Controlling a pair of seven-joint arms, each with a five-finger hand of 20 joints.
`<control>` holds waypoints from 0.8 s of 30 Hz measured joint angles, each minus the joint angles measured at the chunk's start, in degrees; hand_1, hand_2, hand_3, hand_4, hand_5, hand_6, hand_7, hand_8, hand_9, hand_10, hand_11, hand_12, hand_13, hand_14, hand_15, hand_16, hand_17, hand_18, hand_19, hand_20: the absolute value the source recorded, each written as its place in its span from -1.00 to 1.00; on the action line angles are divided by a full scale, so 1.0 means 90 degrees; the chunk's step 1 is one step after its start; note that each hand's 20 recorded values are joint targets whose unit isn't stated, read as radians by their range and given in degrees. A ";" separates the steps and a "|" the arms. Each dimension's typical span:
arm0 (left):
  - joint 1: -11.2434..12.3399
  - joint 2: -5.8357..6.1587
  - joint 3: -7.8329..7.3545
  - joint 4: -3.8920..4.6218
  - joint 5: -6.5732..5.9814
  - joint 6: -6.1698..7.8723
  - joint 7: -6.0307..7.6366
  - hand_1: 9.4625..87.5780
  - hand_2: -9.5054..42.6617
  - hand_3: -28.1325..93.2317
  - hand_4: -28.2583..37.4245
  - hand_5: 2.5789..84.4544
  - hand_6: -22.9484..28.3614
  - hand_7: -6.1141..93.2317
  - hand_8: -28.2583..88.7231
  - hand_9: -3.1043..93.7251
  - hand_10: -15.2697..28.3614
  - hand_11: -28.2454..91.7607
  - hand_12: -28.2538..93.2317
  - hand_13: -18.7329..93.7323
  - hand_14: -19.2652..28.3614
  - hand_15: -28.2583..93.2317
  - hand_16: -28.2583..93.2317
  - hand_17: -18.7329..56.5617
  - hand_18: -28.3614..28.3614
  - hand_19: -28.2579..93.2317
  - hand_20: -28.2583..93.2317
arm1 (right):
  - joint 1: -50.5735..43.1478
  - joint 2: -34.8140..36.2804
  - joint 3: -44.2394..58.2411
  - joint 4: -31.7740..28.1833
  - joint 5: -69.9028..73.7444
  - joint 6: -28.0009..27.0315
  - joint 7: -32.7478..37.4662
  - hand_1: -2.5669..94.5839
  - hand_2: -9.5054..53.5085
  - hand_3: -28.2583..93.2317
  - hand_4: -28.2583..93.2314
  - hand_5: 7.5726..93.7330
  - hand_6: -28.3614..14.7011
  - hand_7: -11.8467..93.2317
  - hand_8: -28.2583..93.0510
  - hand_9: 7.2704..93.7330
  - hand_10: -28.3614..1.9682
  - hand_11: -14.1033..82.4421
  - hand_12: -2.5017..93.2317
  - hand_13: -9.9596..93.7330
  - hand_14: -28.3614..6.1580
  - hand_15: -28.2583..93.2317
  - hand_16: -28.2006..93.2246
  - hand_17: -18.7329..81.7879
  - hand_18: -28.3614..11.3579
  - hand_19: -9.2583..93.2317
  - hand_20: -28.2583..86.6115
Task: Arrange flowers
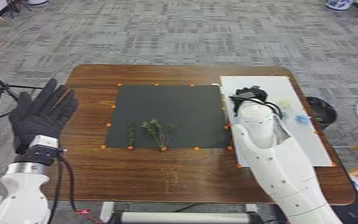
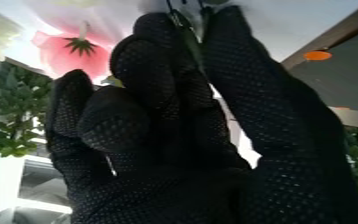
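Grey carpet, brown table, black mat, white sheet; left hand outspread; right hand, fingers curled

Robot arms: left arm and right arm, glossy white rounded shells; dark screw recesses dot the right. Left hand and right hand, black fabric gloves, the right's finely dotted. Dark cables flank the left forearm.

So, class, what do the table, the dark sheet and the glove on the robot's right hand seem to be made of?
Table: wood or wood-look laminate, faintly glossy, going by its brown streaked grain.
Dark sheet: perhaps card or felt, matt, evenly dark grey.
Right hand: glove of black fabric, its fine mesh-like texture visible.
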 measured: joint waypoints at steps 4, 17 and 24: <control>-0.0016 -0.0060 0.0013 -0.0007 0.0000 -0.0002 0.0000 -0.70 -0.09 0.61 -1.00 -0.13 0.21 -0.77 -0.64 -0.27 0.35 -0.28 -0.41 -0.24 0.40 -0.26 -0.60 -0.69 0.41 -0.02 -0.44 | -0.0038 -0.0085 0.0053 -0.0016 0.0035 0.0005 0.0032 0.15 -1.00 0.57 -0.94 0.48 0.23 0.08 -0.23 0.55 -0.08 0.27 0.07 0.58 -0.11 0.69 0.19 0.01 -0.95 0.76 0.22; 0.0098 -0.0119 -0.0031 -0.0064 0.0030 0.0004 -0.0015 -0.69 -0.09 0.64 -1.00 -0.13 0.20 -0.77 -0.65 -0.27 0.35 -0.28 -0.41 -0.24 0.40 -0.25 -0.60 -0.68 0.41 -0.02 -0.45 | -0.0699 -0.0079 0.0278 -0.0977 0.1540 0.0442 0.0399 0.08 -0.87 0.64 -0.82 0.39 0.11 0.26 -0.19 0.53 -0.15 0.23 0.10 0.57 -0.12 0.67 0.17 -0.01 -0.98 0.75 0.20; 0.0136 -0.0123 -0.0096 -0.0077 0.0058 0.0015 -0.0113 -0.69 -0.09 0.63 -1.00 -0.13 0.20 -0.77 -0.65 -0.27 0.34 -0.27 -0.41 -0.23 0.39 -0.25 -0.61 -0.68 0.41 -0.01 -0.45 | -0.1340 -0.0026 0.0032 -0.2289 0.1779 0.1365 0.0392 0.08 -0.87 0.65 -0.81 0.38 0.09 0.28 -0.19 0.55 -0.13 0.20 0.08 0.60 -0.08 0.64 0.14 0.00 -0.99 0.75 0.19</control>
